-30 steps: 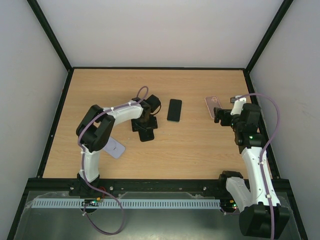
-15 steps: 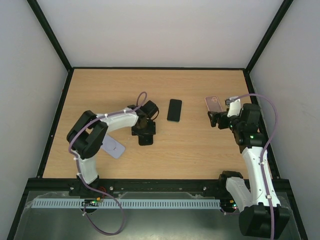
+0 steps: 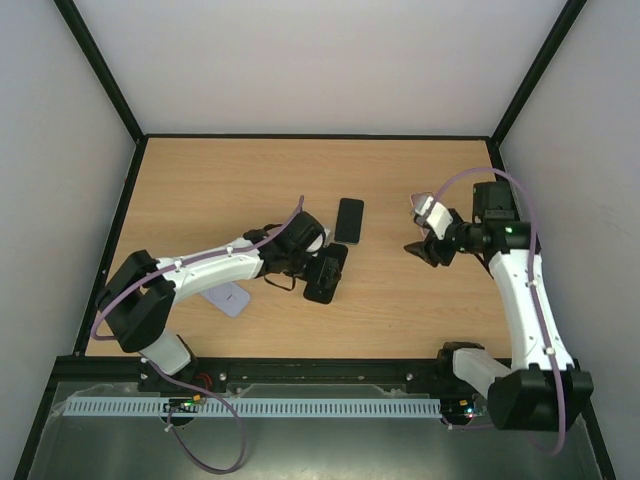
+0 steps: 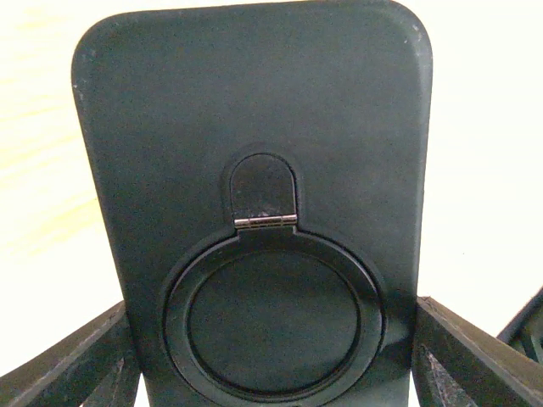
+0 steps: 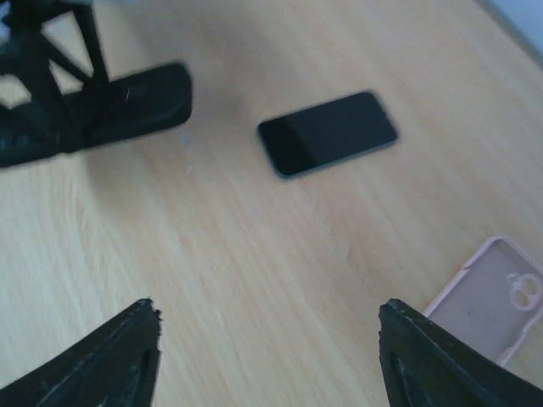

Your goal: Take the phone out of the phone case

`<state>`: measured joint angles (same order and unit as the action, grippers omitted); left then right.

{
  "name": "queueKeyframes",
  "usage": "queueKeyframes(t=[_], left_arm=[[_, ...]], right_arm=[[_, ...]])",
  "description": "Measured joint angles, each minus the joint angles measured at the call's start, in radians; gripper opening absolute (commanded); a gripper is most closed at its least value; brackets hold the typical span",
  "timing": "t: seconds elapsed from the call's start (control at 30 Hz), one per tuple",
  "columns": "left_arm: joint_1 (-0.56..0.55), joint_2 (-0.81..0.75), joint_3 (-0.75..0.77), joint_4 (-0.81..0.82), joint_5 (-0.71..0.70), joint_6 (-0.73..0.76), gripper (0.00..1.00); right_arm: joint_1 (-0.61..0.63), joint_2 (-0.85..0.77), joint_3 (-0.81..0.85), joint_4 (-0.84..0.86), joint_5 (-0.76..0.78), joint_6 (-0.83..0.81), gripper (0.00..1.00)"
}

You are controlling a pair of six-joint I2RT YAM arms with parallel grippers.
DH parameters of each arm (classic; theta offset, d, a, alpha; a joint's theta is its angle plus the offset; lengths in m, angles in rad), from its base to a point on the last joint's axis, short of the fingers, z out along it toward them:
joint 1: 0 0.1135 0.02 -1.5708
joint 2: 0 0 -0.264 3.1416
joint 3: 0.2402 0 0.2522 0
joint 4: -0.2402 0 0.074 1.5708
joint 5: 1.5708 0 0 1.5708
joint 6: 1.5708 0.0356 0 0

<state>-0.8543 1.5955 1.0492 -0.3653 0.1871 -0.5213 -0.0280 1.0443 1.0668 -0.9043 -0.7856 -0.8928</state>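
Pale wood desk [image 3: 200, 180], grey walls on three sides, black frame along the edges. Both arm bases at the near edge.

Nearest, toward the near-left corner: pale case [image 3: 228, 298] flat on the wood, beside the left arm. Not involved.

Mid-desk: left arm stretched low from the near-left corner toward the centre. Left gripper [image 4: 271, 305] pinching dark case [image 4: 254, 170] by its two long sides, one finger on each. Only the back on show in the wrist view, ring stand [image 4: 271, 318] folded flat. Impossible to say whether anything sits inside. Long axis near-to-far, leaning slightly toward the right edge.

Right of centre: right arm reared up from the near-right corner, wrist turned back toward the left edge. Right gripper [image 5: 267, 309] spread wide, nothing between the fingers, hovering over bare wood.

Just beyond the dark case, toward the far edge: black phone [image 3: 349, 220], flat, outside any case, long axis near-to-far.
- Close to the dark case's far end; touching or not, cannot tell.
- Lies leftward of the right gripper, broadside in that wrist view.
- Closer to the left gripper, but that one occupied; right one free for any reach.

About as far out, toward the right edge: pink case [image 5: 496, 297], empty, just beside the right gripper.

Judgement: removal probably still to come.
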Motion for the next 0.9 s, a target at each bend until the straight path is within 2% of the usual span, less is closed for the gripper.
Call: queueKeyframes(t=[0.13, 0.33, 0.43, 0.67, 0.9], left_arm=[[0.000, 0.000, -0.013, 0.008, 0.116, 0.042, 0.39], [0.000, 0.001, -0.018, 0.008, 0.307, 0.078, 0.41], [0.000, 0.005, -0.018, 0.008, 0.394, 0.096, 0.41], [0.000, 0.042, -0.018, 0.000, 0.528, 0.128, 0.39], [0.000, 0.095, -0.002, -0.040, 0.617, 0.160, 0.38]], right_arm=[[0.051, 0.033, 0.000, -0.101, 0.061, -0.202, 0.65], [0.332, -0.085, -0.074, -0.109, 0.206, -0.351, 0.63], [0.476, -0.117, -0.110, -0.103, 0.285, -0.364, 0.60], [0.727, -0.104, -0.145, -0.048, 0.443, -0.346, 0.52], [0.885, -0.055, -0.170, -0.001, 0.566, -0.337, 0.47]])
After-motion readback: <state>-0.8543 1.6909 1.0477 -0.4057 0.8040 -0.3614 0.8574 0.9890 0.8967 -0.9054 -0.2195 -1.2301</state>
